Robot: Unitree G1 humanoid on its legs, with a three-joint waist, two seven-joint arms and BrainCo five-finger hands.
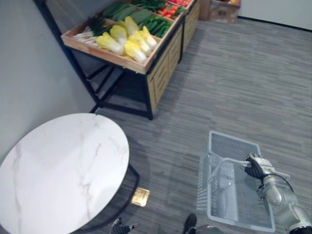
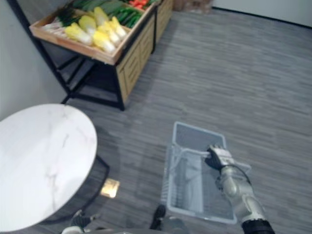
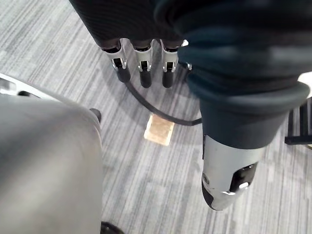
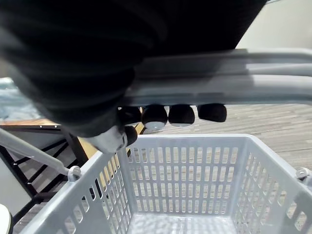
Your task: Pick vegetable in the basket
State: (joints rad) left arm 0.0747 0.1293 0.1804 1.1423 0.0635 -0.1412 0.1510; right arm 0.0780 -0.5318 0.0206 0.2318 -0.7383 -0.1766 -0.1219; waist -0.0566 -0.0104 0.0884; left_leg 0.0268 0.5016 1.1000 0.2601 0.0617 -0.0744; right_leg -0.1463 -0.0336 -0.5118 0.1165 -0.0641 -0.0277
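Basket [image 1: 234, 144]: one, grey plastic, rectangular, walls pierced with rows of slots, hanging over the floor [image 1: 234, 83] at the robot's right. Right hand [image 1: 254, 165] was wrapped round the handle [image 4: 243, 90], a smooth grey tube, with dark fingertips [image 4: 181, 114] curled under it and the basket slung below. Left hand [image 3: 143, 66] hung over the floor, fingers straight and slack, thumb apart, holding nothing. Floor was grey carpet with fine pale stripes, with one small square brass plate [image 1: 140, 196] set into it near the table. Table [image 1: 63, 170]: one, round, glossy white top with faint grey veins, on a dark base, at the robot's left. Stand [image 1: 161, 73]: pale slatted wood on a black metal frame, its shallow tray tilted, against the wall ahead and to the left. The vegetables lay on that tray, well apart from the basket. Cabbages [image 1: 126, 41]: about six, long, yellow-leaved with white bases, heaped together. Beside them were a bunch of white-stemmed greens [image 1: 90, 31], a pile of long dark green vegetables [image 1: 156, 24] too many to count, and further back some small red ones [image 1: 170, 9], kind unclear.
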